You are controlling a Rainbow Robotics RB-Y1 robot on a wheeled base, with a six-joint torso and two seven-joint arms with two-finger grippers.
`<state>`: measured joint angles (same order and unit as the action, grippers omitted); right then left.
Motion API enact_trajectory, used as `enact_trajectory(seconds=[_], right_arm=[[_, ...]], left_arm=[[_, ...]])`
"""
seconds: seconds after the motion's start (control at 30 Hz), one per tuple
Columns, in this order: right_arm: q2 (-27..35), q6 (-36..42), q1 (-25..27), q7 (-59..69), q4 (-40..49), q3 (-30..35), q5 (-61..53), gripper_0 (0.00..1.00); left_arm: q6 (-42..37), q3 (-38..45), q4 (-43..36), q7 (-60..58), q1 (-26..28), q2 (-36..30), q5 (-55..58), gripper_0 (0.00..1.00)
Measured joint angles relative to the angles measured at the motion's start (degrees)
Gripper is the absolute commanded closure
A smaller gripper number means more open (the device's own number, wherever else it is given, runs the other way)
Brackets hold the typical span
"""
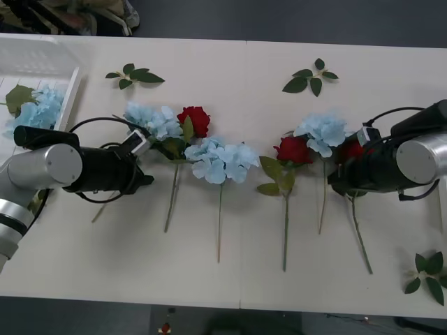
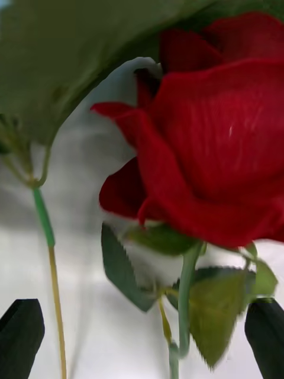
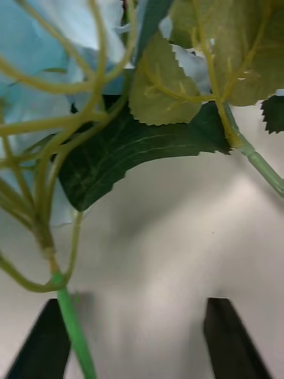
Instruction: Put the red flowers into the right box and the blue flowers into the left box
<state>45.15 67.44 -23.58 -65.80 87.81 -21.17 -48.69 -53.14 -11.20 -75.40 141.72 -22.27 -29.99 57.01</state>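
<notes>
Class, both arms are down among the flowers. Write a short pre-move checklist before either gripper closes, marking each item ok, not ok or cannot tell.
1. Right gripper open: ok, fingers apart.
2. Red rose stem between the right fingers: ok.
3. Left gripper open: ok.
4. Blue flower stem between the left fingers: not ok, it lies against one finger.
5. Left box has room: ok, one blue flower inside.
6. Right box ready: cannot tell.
</notes>
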Motion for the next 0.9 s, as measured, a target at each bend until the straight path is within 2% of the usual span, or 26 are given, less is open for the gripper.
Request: enact_trajectory(seconds=[0.13,0.17,0.23,0.27,0.3,0.33,0.4,0.47,0.67,0.9], right_arm=[[-0.5,-1.9,-1.6,0.0,-3.3,-1.9,0.9,0.00],[-0.5,-2.4,-2.0,-0.1,-4.0,-2.6,1.1,0.10],[-0.5,-3.3,-2.6,-0.1,-5.1,-3.8,1.1,0.47],[-0.5,-3.6,-2.8,-0.1,-5.5,-4.1,1.1,0.53],[-0.5,-3.7,-2.9,-0.2,-5.8,-4.4,1.1,0.66],[-0.5,-3.7,-2.9,-0.2,-5.9,-4.4,1.1,0.68],[-0.5,-3.7,-2.9,-0.3,-6.0,-4.4,1.1,0.79],[-0.5,-3.7,-2.9,-0.7,-6.0,-4.3,1.1,1.00],[-0.5,-3.7,-2.9,-1.3,-6.0,-4.1,1.1,1.00],[0.1,-3.7,-3.0,-1.3,-6.0,-4.1,0.0,1.00]], left_arm=[[0.9,-0.1,0.0,0.0,0.0,0.0,-0.2,1.00],[1.2,-0.1,0.0,0.0,0.0,0.0,-0.2,1.00],[2.0,-0.1,0.0,0.0,0.0,0.0,-0.2,1.00],[2.4,-0.1,0.0,0.0,0.0,0.0,-0.2,1.00],[3.0,-0.1,0.0,0.0,0.0,0.0,-0.2,1.00],[3.6,-0.1,0.0,0.0,0.0,0.0,-0.2,1.00],[5.0,-0.1,0.0,0.0,-0.1,0.0,-0.1,1.00],[5.6,0.1,0.0,0.0,-0.2,0.0,0.0,1.00],[4.5,4.6,-1.1,0.0,-1.3,-0.1,0.8,1.00],[-11.4,20.6,-11.1,0.0,-1.4,-3.0,-6.3,1.00]])
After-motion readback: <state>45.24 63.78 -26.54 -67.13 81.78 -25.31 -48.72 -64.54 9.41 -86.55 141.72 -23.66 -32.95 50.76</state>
